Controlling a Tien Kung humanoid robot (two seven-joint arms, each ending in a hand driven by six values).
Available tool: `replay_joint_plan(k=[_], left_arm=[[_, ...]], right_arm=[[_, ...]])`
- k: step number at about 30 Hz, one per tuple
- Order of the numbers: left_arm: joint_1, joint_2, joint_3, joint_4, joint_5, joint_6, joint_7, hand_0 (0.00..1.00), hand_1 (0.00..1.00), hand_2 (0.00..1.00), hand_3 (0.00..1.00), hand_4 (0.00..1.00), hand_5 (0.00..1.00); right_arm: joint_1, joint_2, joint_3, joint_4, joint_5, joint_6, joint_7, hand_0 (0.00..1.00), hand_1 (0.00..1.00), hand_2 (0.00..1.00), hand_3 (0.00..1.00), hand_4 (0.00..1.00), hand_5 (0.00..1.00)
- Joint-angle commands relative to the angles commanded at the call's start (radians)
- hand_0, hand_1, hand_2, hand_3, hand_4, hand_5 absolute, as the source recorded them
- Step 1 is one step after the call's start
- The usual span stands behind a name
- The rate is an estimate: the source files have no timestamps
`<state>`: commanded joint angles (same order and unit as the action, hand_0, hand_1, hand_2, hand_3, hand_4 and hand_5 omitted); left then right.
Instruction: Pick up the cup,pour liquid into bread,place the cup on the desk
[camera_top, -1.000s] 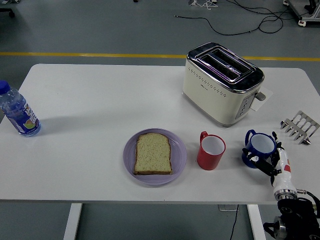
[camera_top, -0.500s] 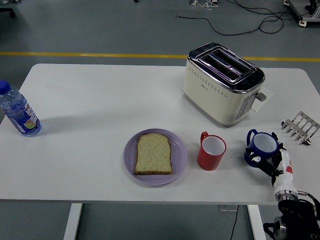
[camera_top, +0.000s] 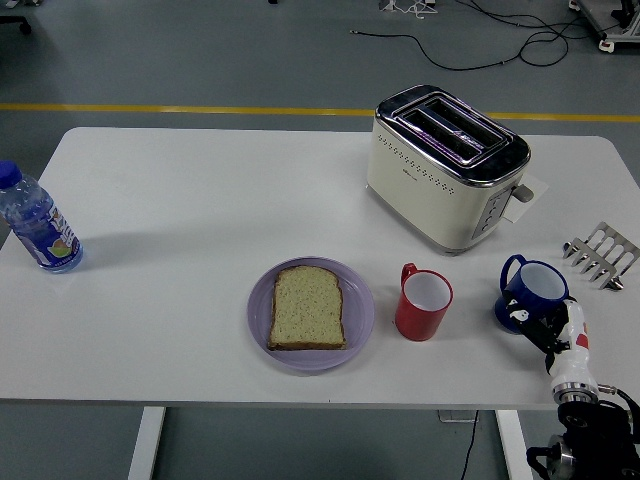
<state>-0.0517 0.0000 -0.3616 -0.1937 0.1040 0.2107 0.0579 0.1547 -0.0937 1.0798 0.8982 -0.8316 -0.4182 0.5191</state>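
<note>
the right hand (camera_top: 553, 330) reaches up from the lower right corner with its fingers curled around the near side of the blue cup (camera_top: 531, 295), which stands upright on the white bench (camera_top: 180, 200). just left of it stands a red cup (camera_top: 423, 302), then a purple plate (camera_top: 310, 314) carrying a slice of bread (camera_top: 306, 307). behind them sits a toaster (camera_top: 445, 165); a metal rack (camera_top: 600, 254) lies at the right edge, a water bottle (camera_top: 36, 222) far left.

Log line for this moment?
right hand: at blue cup, grip unclear | red cup: untouched | bread: on plate
</note>
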Motion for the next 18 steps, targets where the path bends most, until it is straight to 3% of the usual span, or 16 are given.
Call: replay_joint_plan(k=[6,7,11,12,13,18], left_arm=[[-0.003,0.000,-0.008,-0.001,0.003,0.000,0.000,0.645,0.659,0.674,0.518,0.240,0.855],[-0.003,0.000,-0.009,-0.001,0.004,0.000,0.000,0.646,0.659,0.674,0.515,0.240,0.851],[-0.005,0.000,-0.014,-0.001,0.006,0.000,0.000,0.646,0.659,0.674,0.515,0.240,0.851],[-0.006,0.000,-0.016,-0.001,0.007,0.000,-0.001,0.646,0.659,0.674,0.515,0.240,0.851],[-0.006,0.000,-0.017,-0.001,0.008,0.000,-0.001,0.646,0.658,0.673,0.516,0.241,0.847],[-0.010,0.000,-0.023,-0.001,0.011,0.000,-0.001,0.646,0.658,0.673,0.516,0.241,0.847]], right_arm=[[0.000,-0.002,0.014,0.011,0.001,-0.007,0.011,0.655,0.624,0.686,0.775,0.738,0.048],[0.000,-0.003,0.017,0.014,-0.001,-0.008,0.012,0.565,0.552,0.607,0.699,0.721,0.038],[-0.003,-0.009,0.042,0.036,-0.021,-0.012,0.000,0.565,0.552,0.607,0.699,0.721,0.038],[-0.006,-0.013,0.055,0.051,-0.037,-0.013,-0.018,0.565,0.552,0.607,0.699,0.721,0.038],[-0.008,-0.016,0.062,0.060,-0.045,-0.013,-0.025,0.484,0.484,0.577,0.564,0.624,0.002],[-0.021,-0.036,0.104,0.131,-0.103,-0.035,-0.054,0.484,0.484,0.577,0.564,0.624,0.002]])
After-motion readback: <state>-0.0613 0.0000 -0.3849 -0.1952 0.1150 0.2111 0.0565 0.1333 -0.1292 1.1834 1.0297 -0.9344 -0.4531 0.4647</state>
